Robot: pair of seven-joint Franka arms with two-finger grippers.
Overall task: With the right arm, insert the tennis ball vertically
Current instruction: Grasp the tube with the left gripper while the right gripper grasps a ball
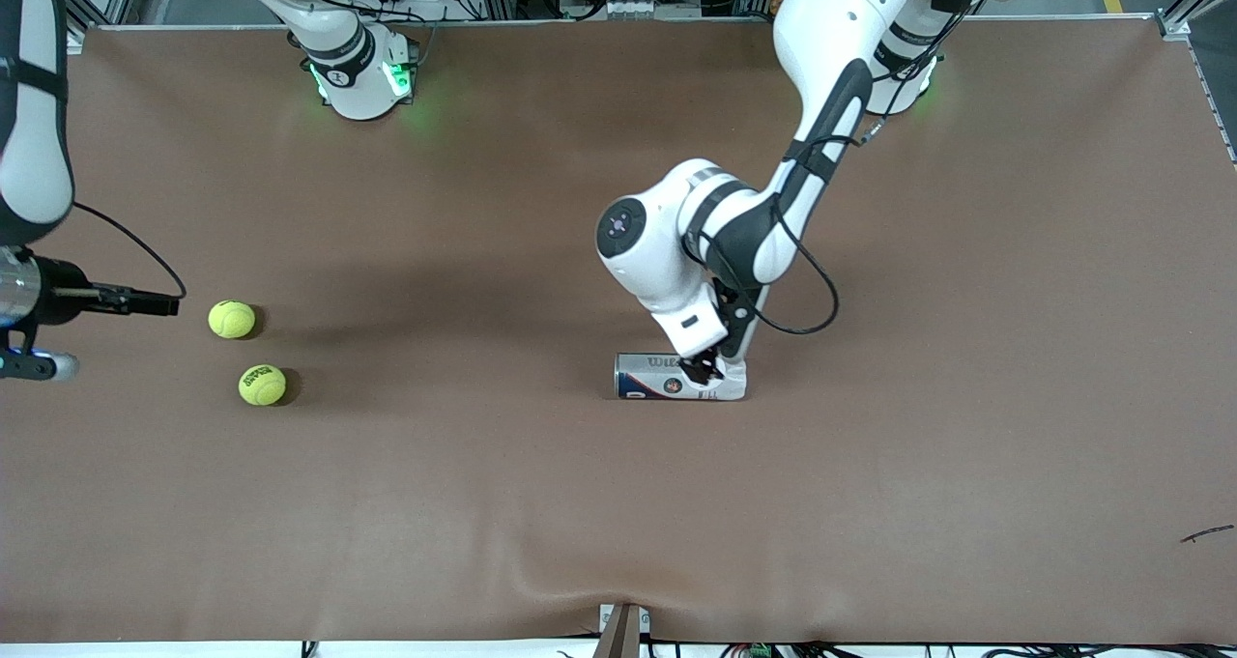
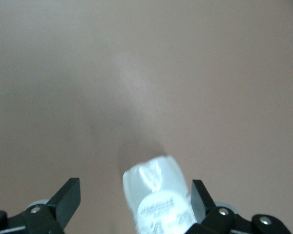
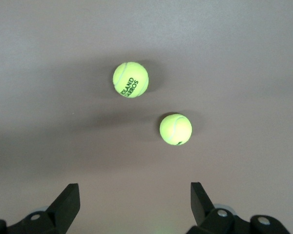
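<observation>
A brown table [image 1: 541, 503] seen from above, two white robot arms reaching over it; a tennis ball can [image 1: 667, 377] lies on its side near the middle of the table, its label partly readable; the left gripper [image 1: 704, 368] is above the can, toward its end nearest the left arm's side, fingers spread wide with the can's pale end between them in the left wrist view [image 2: 158, 195]; whether the fingers touch the can cannot be told. Two yellow-green tennis balls rest toward the right arm's end of the table, apart from each other: one ball [image 1: 232, 319] farther from the front camera, the other ball [image 1: 262, 385] nearer and printed with dark lettering. The right gripper [image 3: 134, 200] hangs over the table edge at that end, fingers spread and empty, both balls ahead of it in its wrist view.

Judged from this, the can must first be stood upright and held steady; to do that well, the left fingers should close squarely around the can's body, not its rim, and tip it slowly so it does not roll; the right arm would then centre over one ball before closing.
</observation>
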